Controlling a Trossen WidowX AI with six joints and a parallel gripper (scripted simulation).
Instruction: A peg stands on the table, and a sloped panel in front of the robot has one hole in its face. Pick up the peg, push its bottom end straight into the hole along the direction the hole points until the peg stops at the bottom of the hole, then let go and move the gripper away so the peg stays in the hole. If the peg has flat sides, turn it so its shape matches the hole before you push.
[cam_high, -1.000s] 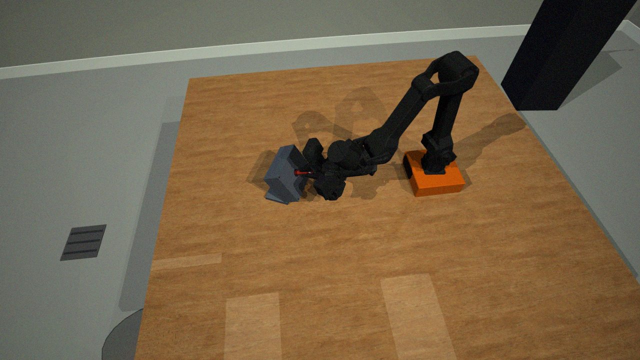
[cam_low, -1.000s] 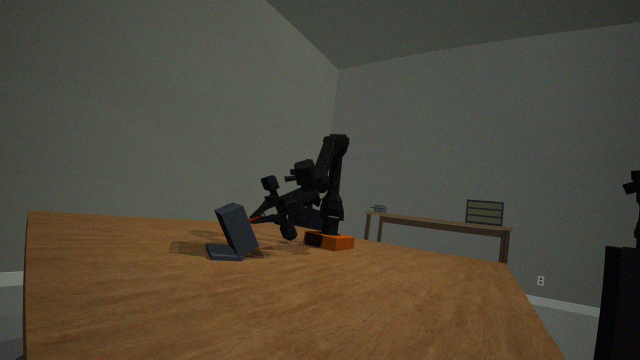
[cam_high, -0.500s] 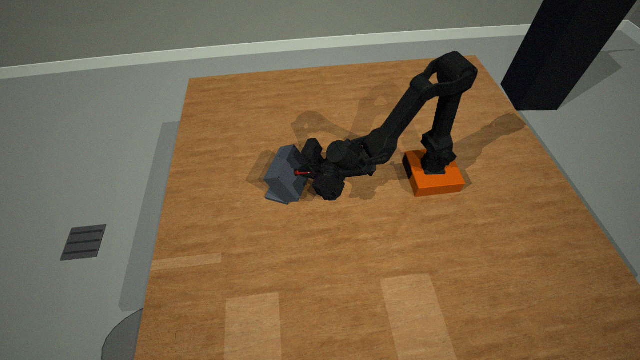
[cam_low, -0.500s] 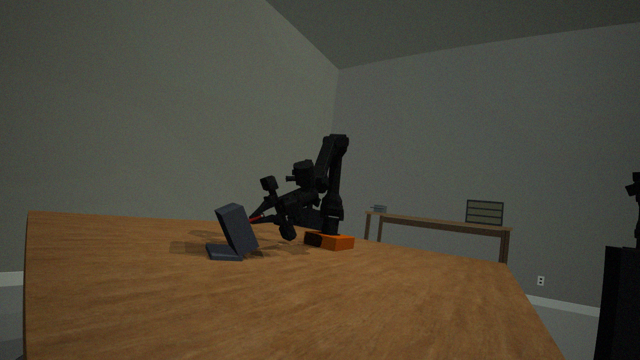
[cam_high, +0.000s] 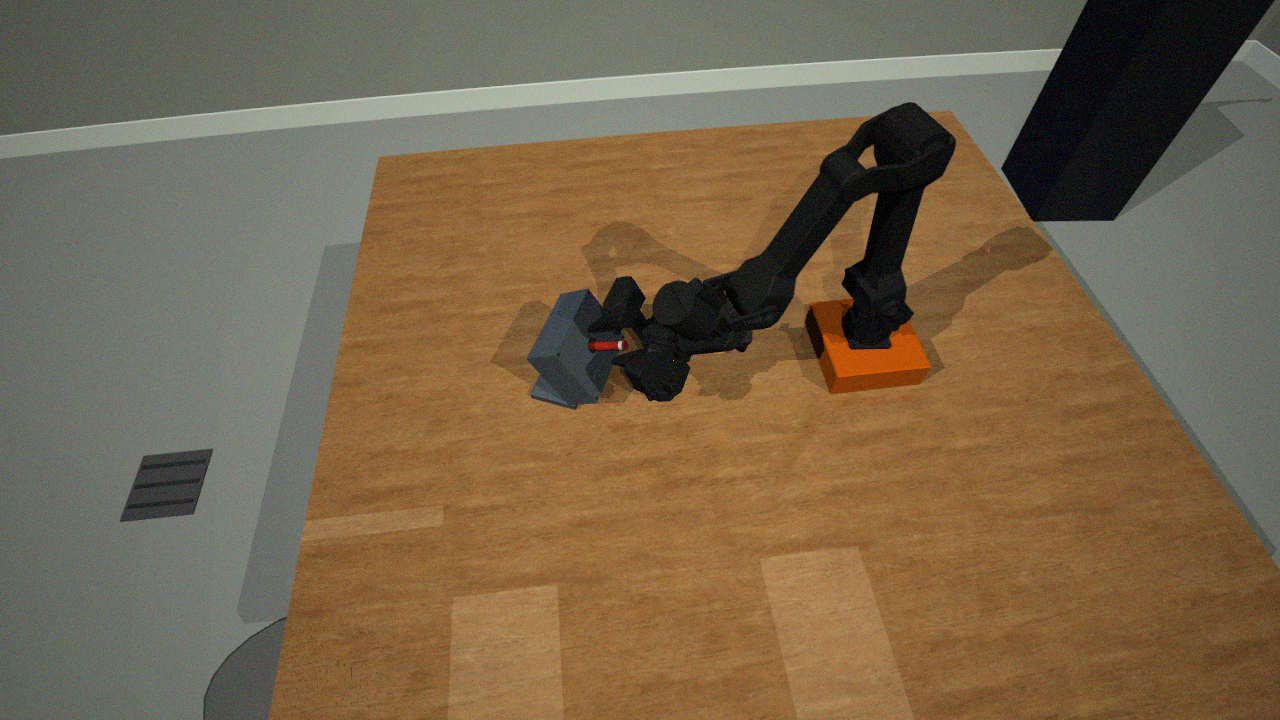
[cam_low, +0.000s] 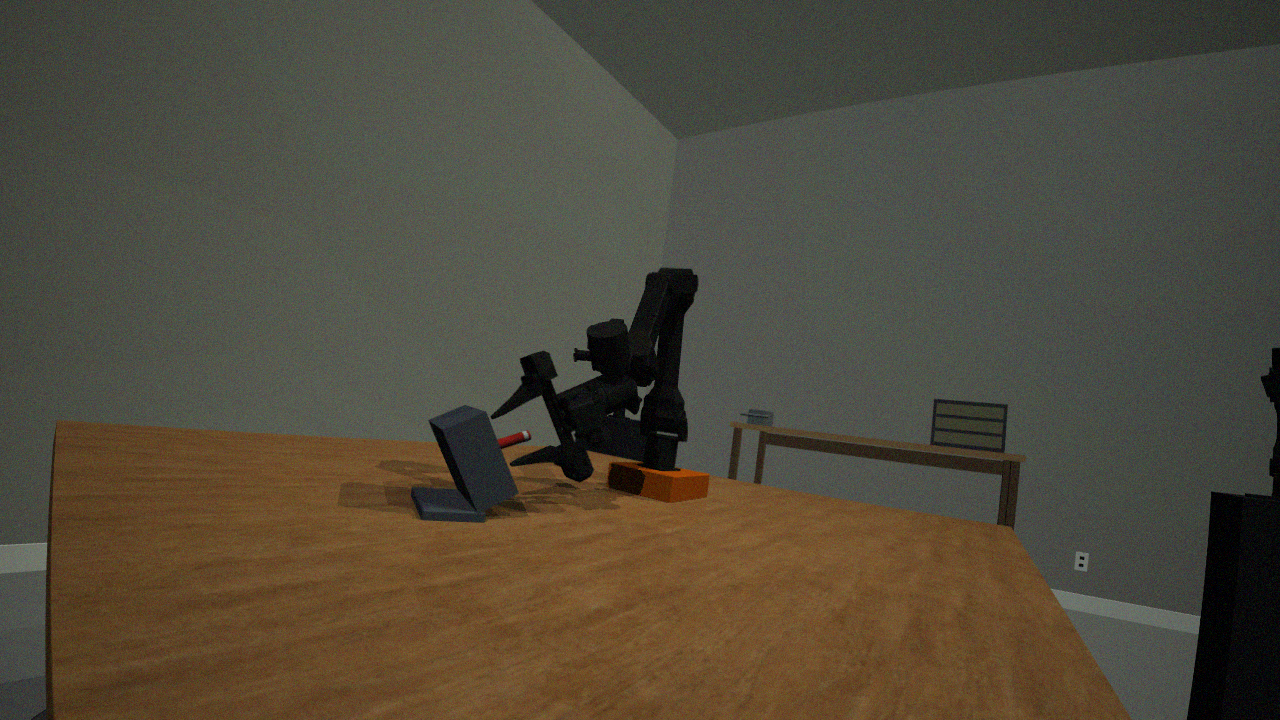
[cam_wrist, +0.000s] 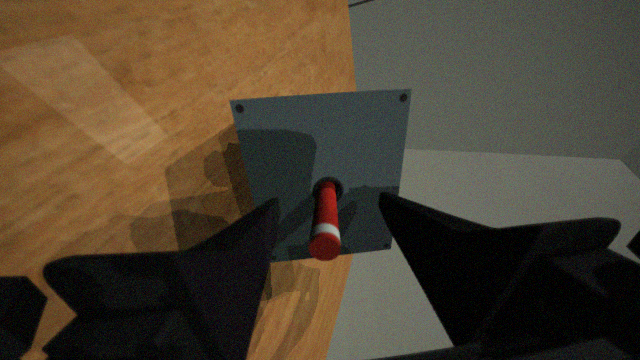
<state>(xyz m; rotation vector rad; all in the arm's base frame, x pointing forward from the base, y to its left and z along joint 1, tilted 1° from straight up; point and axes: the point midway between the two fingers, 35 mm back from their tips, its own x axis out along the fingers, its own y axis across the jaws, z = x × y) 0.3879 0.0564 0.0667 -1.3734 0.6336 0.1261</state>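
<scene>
A round red peg (cam_high: 605, 343) (cam_low: 513, 438) (cam_wrist: 326, 220) with a white band near its outer end sticks out of the hole in the grey sloped panel (cam_high: 559, 356) (cam_low: 474, 458) (cam_wrist: 325, 132). Its bottom end is inside the hole, and how deep it sits is hidden. My gripper (cam_high: 623, 344) (cam_low: 503, 440) (cam_wrist: 330, 201) is open. Its two dark fingers stand on either side of the peg's outer end, with clear gaps to it in the wrist view. The peg stays in the panel without being gripped.
The arm's orange base (cam_high: 872, 362) (cam_low: 666, 483) sits on the wooden table (cam_high: 716, 537) to the right of the panel. A dark pillar (cam_high: 1118, 98) stands off the table's far right corner. A side table (cam_low: 877, 447) stands by the back wall.
</scene>
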